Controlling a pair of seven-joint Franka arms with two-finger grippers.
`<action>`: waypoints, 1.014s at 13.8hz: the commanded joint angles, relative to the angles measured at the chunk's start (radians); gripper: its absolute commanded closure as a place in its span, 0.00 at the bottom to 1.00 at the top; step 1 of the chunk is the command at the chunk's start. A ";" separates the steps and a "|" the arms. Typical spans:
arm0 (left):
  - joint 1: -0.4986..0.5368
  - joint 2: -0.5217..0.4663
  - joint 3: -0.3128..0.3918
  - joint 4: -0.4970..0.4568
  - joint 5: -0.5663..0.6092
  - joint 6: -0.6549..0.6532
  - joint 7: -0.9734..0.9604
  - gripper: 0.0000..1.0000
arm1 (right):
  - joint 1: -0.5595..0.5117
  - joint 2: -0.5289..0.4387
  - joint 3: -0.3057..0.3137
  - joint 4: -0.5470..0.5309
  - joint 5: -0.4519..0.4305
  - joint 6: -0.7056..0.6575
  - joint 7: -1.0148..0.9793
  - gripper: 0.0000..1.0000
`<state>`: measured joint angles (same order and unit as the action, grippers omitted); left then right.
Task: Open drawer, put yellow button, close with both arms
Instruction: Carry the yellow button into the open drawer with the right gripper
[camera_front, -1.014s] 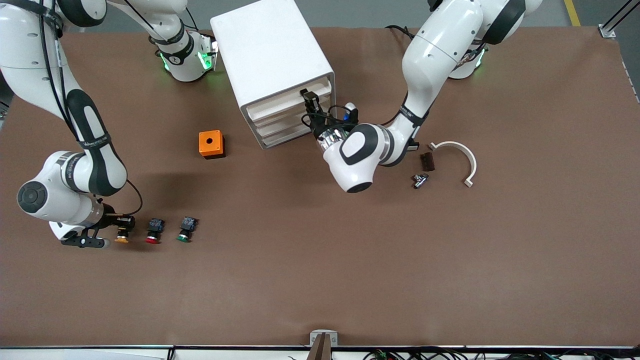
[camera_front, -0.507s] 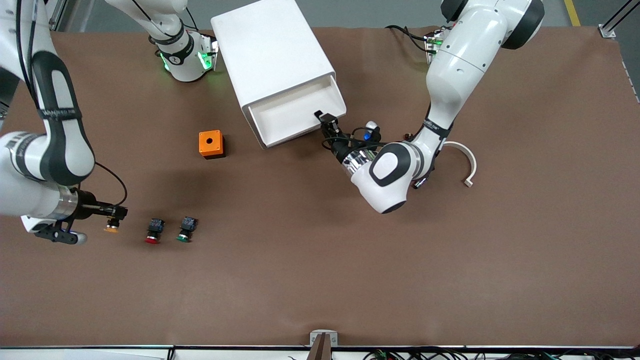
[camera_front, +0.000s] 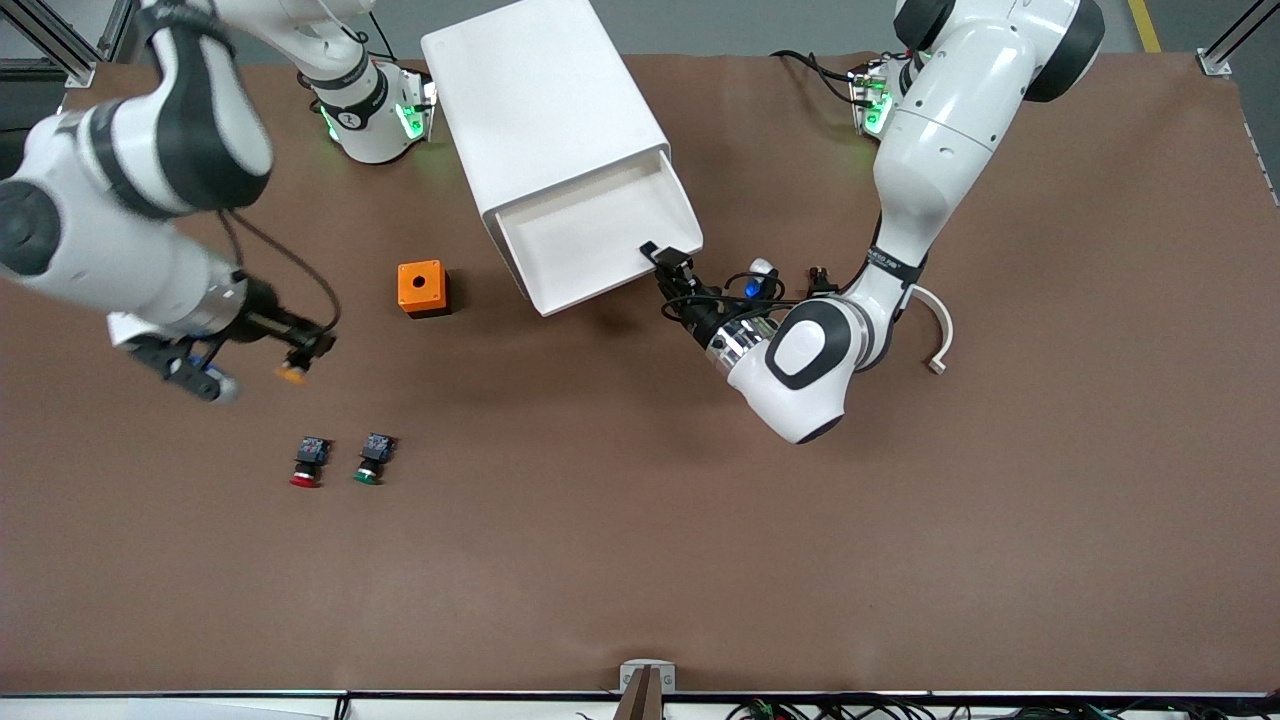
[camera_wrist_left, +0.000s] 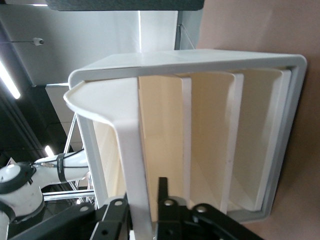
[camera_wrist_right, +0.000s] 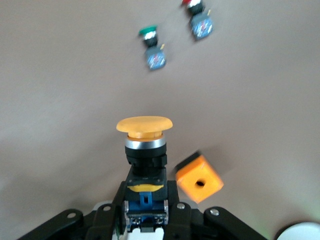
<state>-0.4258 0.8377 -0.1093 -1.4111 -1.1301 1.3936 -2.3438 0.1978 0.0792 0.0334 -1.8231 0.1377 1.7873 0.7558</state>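
Meanwhile, the right gripper (camera_front: 305, 352) was up over the bare tabletop toward the right arm's end, its fingers clamped on the blue rear block of the yellow button (camera_front: 291, 374), cap pointing away from the wrist. The red button (camera_front: 307, 463) and green button (camera_front: 371, 459) lay side by side on the table, nearer the front edge, and the orange box (camera_front: 423, 288) sat farther from it. The left gripper (camera_front: 668, 262) had its fingers pinched on the front lip of the top drawer (camera_front: 598, 240), which stood pulled out of the white cabinet (camera_front: 540, 110) near the edge where the arms' bases stand.
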 joint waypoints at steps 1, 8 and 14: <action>0.007 0.014 0.005 0.044 -0.004 0.008 0.111 0.15 | 0.134 -0.078 -0.013 -0.061 0.059 0.003 0.231 1.00; 0.038 0.009 0.020 0.170 -0.001 0.008 0.616 0.01 | 0.438 -0.070 -0.013 -0.067 0.057 0.162 0.696 1.00; -0.001 -0.057 0.154 0.218 0.143 0.059 1.134 0.01 | 0.613 0.059 -0.015 -0.064 -0.036 0.296 0.971 1.00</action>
<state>-0.4046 0.8323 0.0220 -1.1987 -1.0633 1.4166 -1.3203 0.7604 0.1009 0.0315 -1.8870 0.1338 2.0494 1.6497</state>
